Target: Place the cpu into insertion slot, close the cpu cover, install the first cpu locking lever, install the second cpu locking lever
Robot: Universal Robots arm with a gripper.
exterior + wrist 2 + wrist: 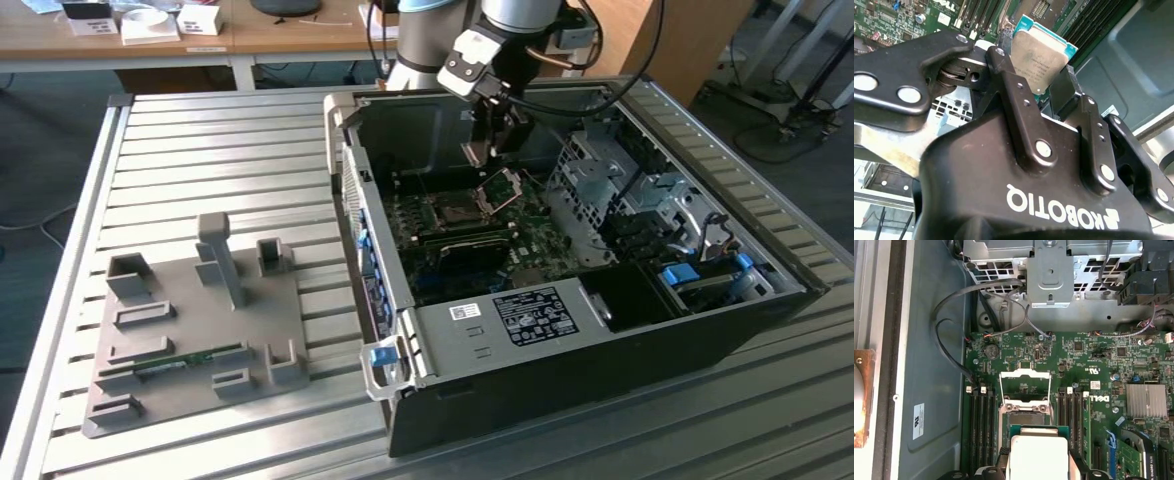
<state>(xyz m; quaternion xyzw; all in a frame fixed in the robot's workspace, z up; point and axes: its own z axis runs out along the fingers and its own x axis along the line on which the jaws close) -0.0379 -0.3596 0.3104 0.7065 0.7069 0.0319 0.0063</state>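
Note:
My gripper [489, 148] hangs inside the open computer case, shut on the cpu [474, 153], which it holds roughly flat above the motherboard. In the second wrist view the black fingers [1004, 75] clamp the cpu [1041, 50] by two opposite sides, its silver-grey top showing. In the first wrist view the cpu [1038, 454] sits just short of the insertion slot [1026, 411], apart from it. The cpu cover [1024, 375] stands swung open at the slot's far side. In the exterior view the insertion slot [458, 211] lies below the gripper, with the cpu cover [505, 186] tilted up beside it.
Black memory slots [983, 425] flank the socket on both sides. A metal drive cage [1054, 275] and loose cables [949, 315] lie beyond it. On the slatted table at the exterior view's left stands a grey fixture [200, 330] holding a green memory stick [174, 362].

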